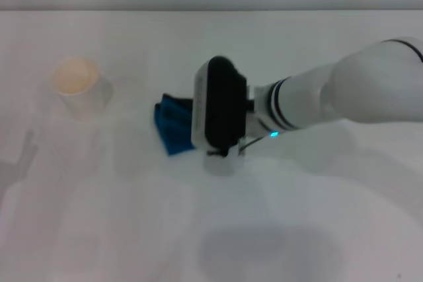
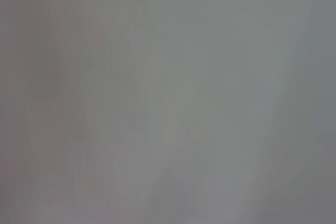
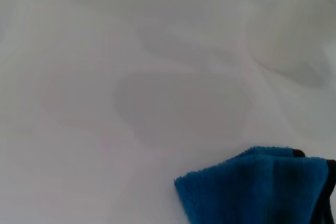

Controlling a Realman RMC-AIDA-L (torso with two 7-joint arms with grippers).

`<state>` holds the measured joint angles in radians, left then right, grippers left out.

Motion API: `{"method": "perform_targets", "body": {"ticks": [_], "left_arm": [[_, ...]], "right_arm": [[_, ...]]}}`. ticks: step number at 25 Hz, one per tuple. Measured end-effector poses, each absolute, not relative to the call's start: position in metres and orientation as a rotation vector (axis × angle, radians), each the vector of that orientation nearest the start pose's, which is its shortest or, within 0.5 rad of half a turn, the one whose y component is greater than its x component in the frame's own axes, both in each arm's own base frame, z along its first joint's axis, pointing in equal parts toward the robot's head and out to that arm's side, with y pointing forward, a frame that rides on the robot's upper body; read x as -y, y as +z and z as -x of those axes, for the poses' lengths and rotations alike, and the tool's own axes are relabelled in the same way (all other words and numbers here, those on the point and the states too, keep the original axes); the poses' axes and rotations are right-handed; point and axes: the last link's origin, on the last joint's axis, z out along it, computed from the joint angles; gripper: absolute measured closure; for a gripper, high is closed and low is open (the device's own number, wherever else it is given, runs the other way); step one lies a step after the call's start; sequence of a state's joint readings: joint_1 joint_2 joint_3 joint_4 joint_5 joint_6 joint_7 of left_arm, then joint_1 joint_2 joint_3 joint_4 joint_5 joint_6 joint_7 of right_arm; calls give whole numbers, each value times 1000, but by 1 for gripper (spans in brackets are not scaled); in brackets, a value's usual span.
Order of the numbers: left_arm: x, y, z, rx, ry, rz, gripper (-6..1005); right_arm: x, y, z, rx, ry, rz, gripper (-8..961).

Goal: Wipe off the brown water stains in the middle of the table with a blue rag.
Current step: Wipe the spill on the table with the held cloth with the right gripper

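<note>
The blue rag [image 1: 173,125] lies on the white table [image 1: 132,216] near its middle, with a dark edge on the far side. My right gripper [image 1: 220,111] reaches in from the right and hangs over the rag's right part, covering it. In the right wrist view the blue rag [image 3: 257,187] fills a corner, with black edging at its side and bare table [image 3: 105,129] beyond it. The brown water stains do not show in any view. The left wrist view holds only a plain grey surface.
A whitish cup [image 1: 78,82] with a tan inside stands on the table to the left of the rag. The table's far edge [image 1: 211,10] runs across the top of the head view. Soft shadows lie on the near part.
</note>
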<state>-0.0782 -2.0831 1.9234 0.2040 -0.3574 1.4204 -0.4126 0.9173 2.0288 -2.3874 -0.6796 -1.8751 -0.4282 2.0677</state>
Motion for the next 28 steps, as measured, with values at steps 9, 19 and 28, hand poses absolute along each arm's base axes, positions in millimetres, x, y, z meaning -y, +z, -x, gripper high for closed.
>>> {"method": "perform_targets", "body": {"ticks": [9,19,28], "left_arm": [[-214,4,374,689,-872,1463,137],[-211,5,375,691,-870,1458,138],[-213,5,374,685,-874,1458,137]], "right_arm": [[-408,-135,-191,56,-428,2611,906],[-402,-129,-185,-38,-413,2709,906],[-355,-130,-163,-12,-423,3067,906]]}}
